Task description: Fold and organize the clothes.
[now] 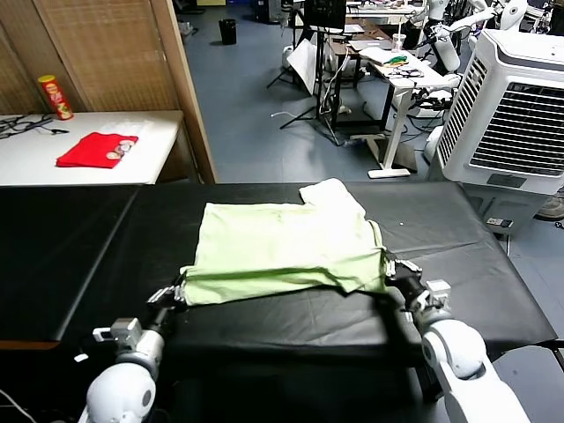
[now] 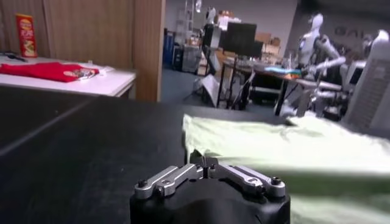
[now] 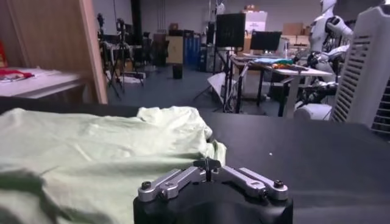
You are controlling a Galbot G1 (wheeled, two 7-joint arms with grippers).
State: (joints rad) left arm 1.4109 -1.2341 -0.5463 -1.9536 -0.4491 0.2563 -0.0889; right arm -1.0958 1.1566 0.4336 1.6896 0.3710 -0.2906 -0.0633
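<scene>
A pale green T-shirt [image 1: 282, 247] lies partly folded on the black desk [image 1: 458, 291], its near edge doubled over and one sleeve sticking out at the far right corner. The left claw [image 1: 182, 288] is closed tight on the shirt's near left corner. The right claw [image 1: 390, 264] sits at the near right corner, its fingers pressed together at the fabric's edge; whether it grips the cloth I cannot tell.
</scene>
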